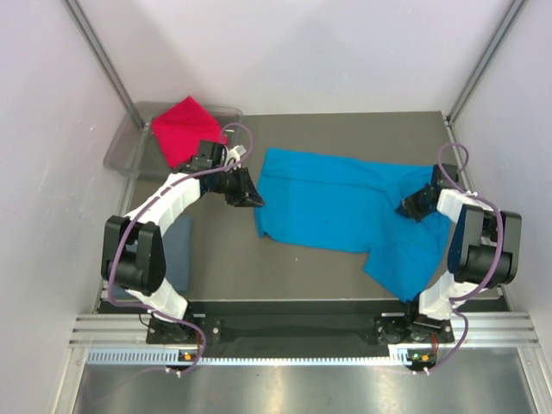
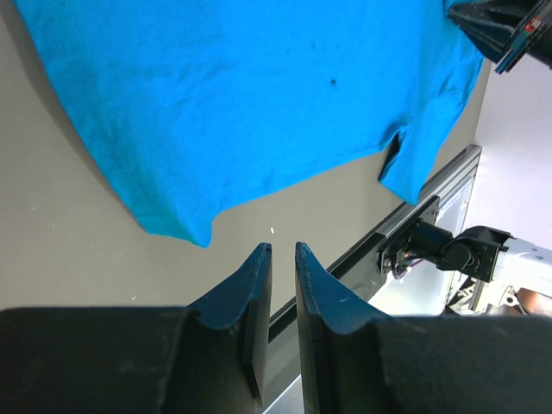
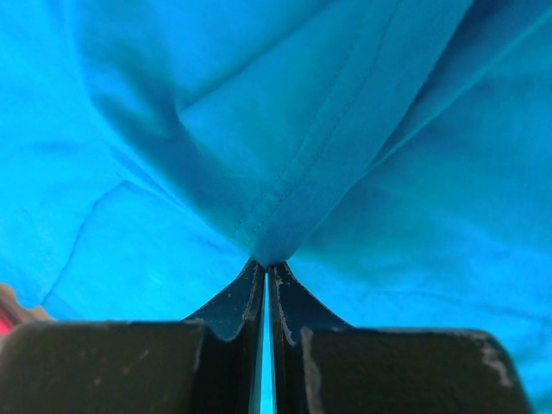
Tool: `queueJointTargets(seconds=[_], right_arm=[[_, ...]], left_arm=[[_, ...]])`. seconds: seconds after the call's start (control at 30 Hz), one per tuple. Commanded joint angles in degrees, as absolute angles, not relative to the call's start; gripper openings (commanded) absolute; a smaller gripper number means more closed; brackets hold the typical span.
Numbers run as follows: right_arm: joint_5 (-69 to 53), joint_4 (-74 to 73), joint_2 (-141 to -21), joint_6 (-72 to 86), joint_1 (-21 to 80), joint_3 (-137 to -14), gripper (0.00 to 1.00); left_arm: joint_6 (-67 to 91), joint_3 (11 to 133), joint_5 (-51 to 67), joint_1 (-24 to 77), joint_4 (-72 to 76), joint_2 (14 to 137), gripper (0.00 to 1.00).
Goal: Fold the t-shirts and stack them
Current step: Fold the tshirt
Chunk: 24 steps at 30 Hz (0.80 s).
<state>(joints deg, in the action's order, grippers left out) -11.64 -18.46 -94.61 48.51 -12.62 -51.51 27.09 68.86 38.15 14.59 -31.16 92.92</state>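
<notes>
The turquoise-blue t-shirt (image 1: 345, 207) lies spread across the middle of the table, its right part hanging toward the front right. My right gripper (image 1: 412, 207) is shut on a bunched fold of it (image 3: 285, 129), with cloth pinched between the fingertips (image 3: 266, 266). My left gripper (image 1: 250, 197) hovers just off the shirt's left edge (image 2: 241, 95); its jaws stand nearly shut with a narrow gap and hold nothing (image 2: 280, 248). The crimson red t-shirt (image 1: 185, 128) lies in the tray at the back left. The slate grey-blue t-shirt (image 1: 177, 250) lies folded beside the left arm.
A clear grey plastic tray (image 1: 129, 142) stands at the back left corner. White walls close in the left, right and back. A metal rail (image 1: 293, 332) runs along the near edge.
</notes>
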Motion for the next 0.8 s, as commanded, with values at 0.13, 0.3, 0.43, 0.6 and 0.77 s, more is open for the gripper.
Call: queueJointTargets(seconds=[0.13,0.3,0.43,0.6,0.77], right_arm=[[-8.44,-18.28,-89.56,57.65,-9.93,-49.13,0.00],[-9.22,-17.40,-89.30,61.25,-8.97,-47.20,0.16],[-12.21,-17.22,-88.07,63.28,-8.70,-46.23,0.30],[-12.49,-20.55,-81.66,56.45,-9.14,-50.26,0.41],[-1.94,-23.91,-81.03,36.33,-11.24,-60.88,0.72]], left_arm=[[26.10,67.85,39.46,13.71,-29.27,91.85,0.22],[25.93,67.68,39.81,13.36,-29.00,91.93,0.22],[26.02,67.33,40.08,13.10,-28.74,92.02,0.22],[24.44,68.29,39.38,13.01,-29.44,91.76,0.22],[22.59,69.26,39.72,13.01,-30.67,90.79,0.23]])
